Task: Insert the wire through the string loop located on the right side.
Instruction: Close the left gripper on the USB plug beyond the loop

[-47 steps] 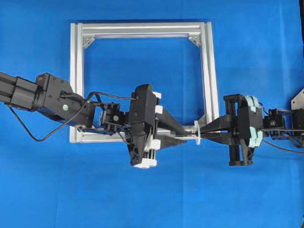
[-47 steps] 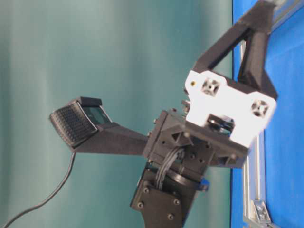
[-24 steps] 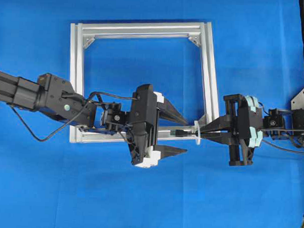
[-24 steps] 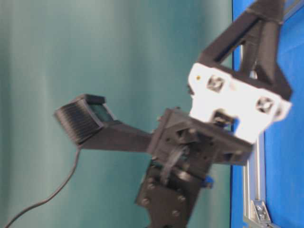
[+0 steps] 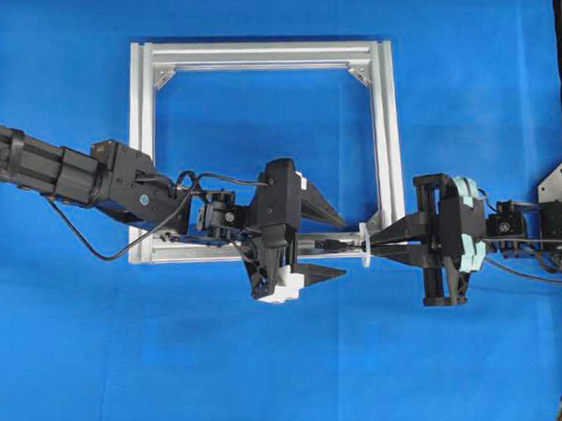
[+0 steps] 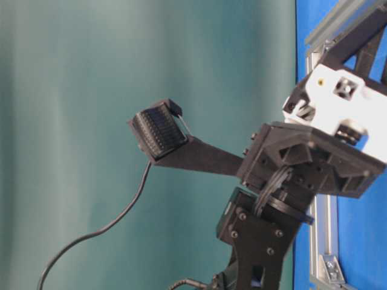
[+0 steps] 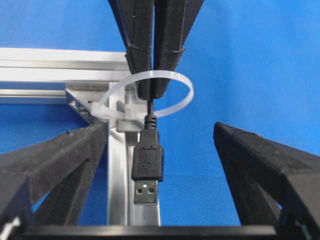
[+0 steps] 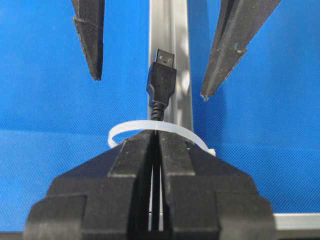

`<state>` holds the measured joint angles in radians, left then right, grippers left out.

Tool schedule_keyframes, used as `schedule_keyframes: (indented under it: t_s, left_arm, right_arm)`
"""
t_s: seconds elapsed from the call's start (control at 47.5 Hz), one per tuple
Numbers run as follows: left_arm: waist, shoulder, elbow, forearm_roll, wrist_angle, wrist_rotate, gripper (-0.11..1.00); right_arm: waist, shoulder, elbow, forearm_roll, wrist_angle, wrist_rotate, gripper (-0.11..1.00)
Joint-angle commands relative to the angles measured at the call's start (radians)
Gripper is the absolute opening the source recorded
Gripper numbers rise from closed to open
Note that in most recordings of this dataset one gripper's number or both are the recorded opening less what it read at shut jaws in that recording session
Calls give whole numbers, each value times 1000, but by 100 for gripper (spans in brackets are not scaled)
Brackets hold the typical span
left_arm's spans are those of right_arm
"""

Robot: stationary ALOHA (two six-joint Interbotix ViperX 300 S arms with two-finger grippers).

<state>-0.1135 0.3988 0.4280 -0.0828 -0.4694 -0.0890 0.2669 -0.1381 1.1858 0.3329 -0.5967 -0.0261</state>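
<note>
Thin black wire (image 7: pixel 148 107) with rectangular plug passes through whitish translucent string loop (image 7: pixel 145 95) at silver aluminium frame (image 5: pixel 385 131) right corner; right gripper (image 7: pixel 152 92) pinches it closed, left gripper (image 8: pixel 150 75) spread wide, empty, plug between fingers.

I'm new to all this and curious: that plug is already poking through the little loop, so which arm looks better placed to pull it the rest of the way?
Probably the left. The left gripper is open with its fingers either side of the plug. The right gripper is shut on the wire behind the loop.
</note>
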Motion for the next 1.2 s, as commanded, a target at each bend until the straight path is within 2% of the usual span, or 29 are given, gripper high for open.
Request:
schedule_keyframes:
  t_s: [0.0,1.18]
  left_arm:
    - [2,-17,-15,2,-5,-2,92]
    - [2,-14,-12,2,14,-2,91]
  right_arm:
    - [-2,-6,-12,2,-6,-2,-3]
    - [-3,-6,-14,2,-2,-2,-3]
